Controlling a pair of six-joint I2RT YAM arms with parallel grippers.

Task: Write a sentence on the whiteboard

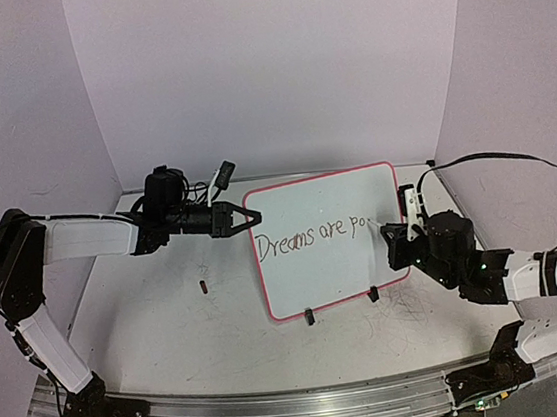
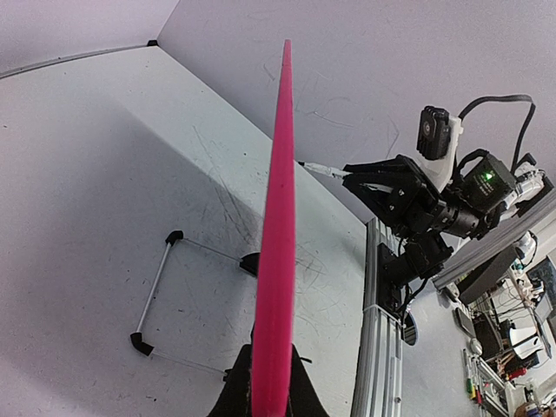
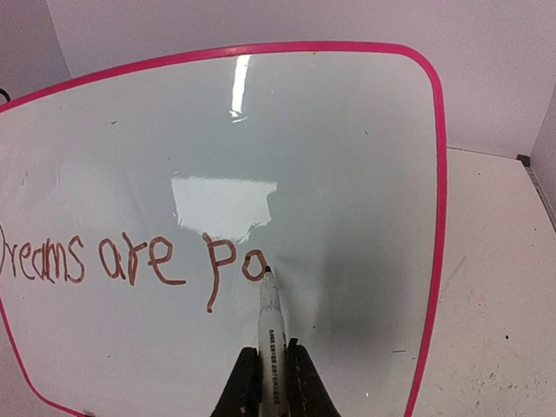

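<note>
Nearest the viewer, the mounting rail (image 1: 280, 401) runs along the bench (image 1: 162, 332) edge, with both arm bases bolted to it. Just beyond, on the right, the right claw (image 3: 268, 382) is closed on the barrel of a white marker (image 3: 270, 317), whose tip touches the whiteboard (image 1: 327, 195). The whiteboard stands at mid-bench, tilted back on two black clip feet (image 1: 310, 316), its pink rim unbroken where visible. The sentence (image 3: 130, 259) runs across the middle of the board and reads "Dreams are po". The marker tip rests at the right side of the "o", and the remaining letters are not yet written. Farther off, on the left, the left claw (image 1: 227, 217) is clamped on the board's left edge, bracing it. A small dark object (image 1: 203, 287) lies on the bench near that arm; I cannot identify it. A plain wall (image 1: 263, 69) closes the scene behind.

Assessment: the step in hand is the next letter of "possible". Space to the right rim looks tight for six more letters, so narrower characters on the existing baseline are advisable. Pressure should be light and even, since the board only leans on its feet. The left grip must resist each stroke. Lift the tip cleanly between letters to avoid drag marks.
</note>
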